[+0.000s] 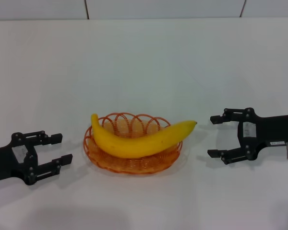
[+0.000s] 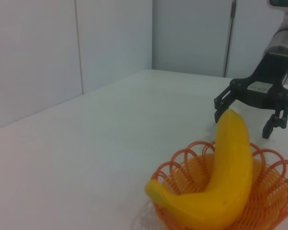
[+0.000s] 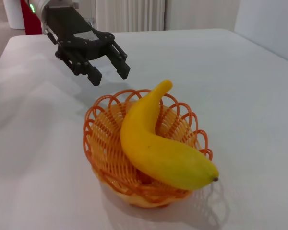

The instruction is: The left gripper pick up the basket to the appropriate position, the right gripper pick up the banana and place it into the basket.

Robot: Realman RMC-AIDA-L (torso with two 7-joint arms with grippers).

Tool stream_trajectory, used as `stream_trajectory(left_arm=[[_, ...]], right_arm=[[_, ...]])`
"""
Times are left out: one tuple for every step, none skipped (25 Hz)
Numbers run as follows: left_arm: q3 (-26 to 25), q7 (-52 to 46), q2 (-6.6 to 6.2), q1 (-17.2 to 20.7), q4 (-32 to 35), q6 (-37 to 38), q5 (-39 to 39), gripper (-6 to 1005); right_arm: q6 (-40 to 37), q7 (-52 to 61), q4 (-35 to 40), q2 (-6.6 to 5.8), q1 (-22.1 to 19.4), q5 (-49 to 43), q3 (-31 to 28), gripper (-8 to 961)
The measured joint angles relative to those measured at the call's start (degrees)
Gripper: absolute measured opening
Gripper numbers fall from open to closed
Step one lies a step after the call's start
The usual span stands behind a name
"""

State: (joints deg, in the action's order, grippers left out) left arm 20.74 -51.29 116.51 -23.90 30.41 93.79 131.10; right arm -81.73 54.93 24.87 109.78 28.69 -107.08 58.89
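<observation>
An orange wire basket [image 1: 134,125] [image 2: 273,184] [image 3: 105,148] sits on the white table near its middle. A large yellow banana [image 1: 139,139] [image 2: 228,177] [image 3: 156,143] lies across the basket, its ends reaching past the rim. My left gripper [image 1: 58,148] [image 3: 108,73] stands open just left of the basket, holding nothing. To the right of the banana's tip my right gripper [image 1: 212,136] [image 2: 244,117] is open and empty too. Neither gripper touches the basket or the banana.
The white table [image 1: 144,62] stretches back to a pale wall with vertical seams [image 1: 86,8]. Nothing else stands on the table.
</observation>
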Motion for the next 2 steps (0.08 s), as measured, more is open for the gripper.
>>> stream_trajectory(left_arm=[[0.0,0.0,0.01,0.0,0.0,0.0,0.0,581],[0.0,0.0,0.01,0.0,0.0,0.0,0.0,581]], right_arm=[[0.0,0.0,0.0,0.00,0.0,0.0,0.0,897],[0.0,0.1,0.0,0.00,0.0,0.0,0.0,897]])
